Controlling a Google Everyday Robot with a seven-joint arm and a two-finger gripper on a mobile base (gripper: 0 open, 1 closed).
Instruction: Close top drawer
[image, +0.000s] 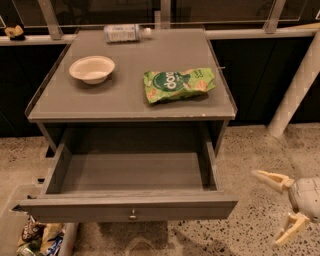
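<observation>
The top drawer (130, 205) of the grey cabinet is pulled far out and is empty inside. Its flat front panel faces me, with a small round silver knob (132, 216) at its middle. My gripper (275, 210) is at the lower right, above the speckled floor, to the right of the drawer's front corner and apart from it. Its two cream fingers (267, 179) are spread wide with nothing between them.
On the cabinet top (60, 107) sit a white bowl (92, 68), a green snack bag (177, 84) and a plastic bottle (125, 32) lying at the back. A white post (295, 87) leans at the right. A bin with wrappers (40, 240) stands at the lower left.
</observation>
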